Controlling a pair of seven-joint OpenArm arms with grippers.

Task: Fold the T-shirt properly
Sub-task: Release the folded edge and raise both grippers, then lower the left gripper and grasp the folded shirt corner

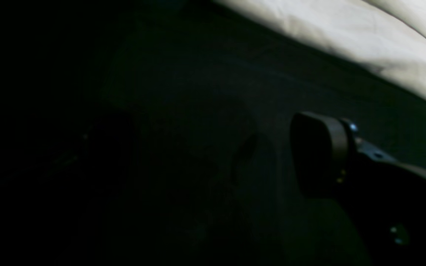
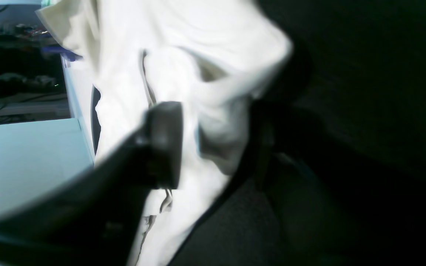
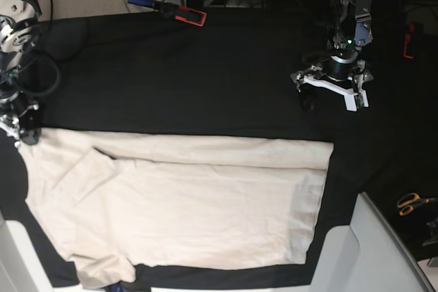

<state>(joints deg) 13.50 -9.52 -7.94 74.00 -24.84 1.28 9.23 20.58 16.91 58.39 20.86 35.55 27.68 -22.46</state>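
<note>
The cream T-shirt (image 3: 185,203) lies spread on the black table cloth (image 3: 205,80), its sleeves toward the base view's left. My right gripper (image 3: 20,133) is at the shirt's far left corner. In the right wrist view, which is blurred, a bunched fold of the T-shirt (image 2: 216,122) sits between its dark, closing fingers (image 2: 163,144). My left gripper (image 3: 331,94) hovers open over bare black cloth beyond the shirt's far right corner, apart from it. In the left wrist view one finger (image 1: 320,155) shows above the dark cloth, with the T-shirt's edge (image 1: 364,37) at the top right.
Orange-handled scissors (image 3: 410,203) lie at the right edge. A blue and red tool (image 3: 174,10) rests at the table's far side. A pale grey panel (image 3: 383,251) juts in at the bottom right. Beside the right gripper is a white surface (image 2: 24,162).
</note>
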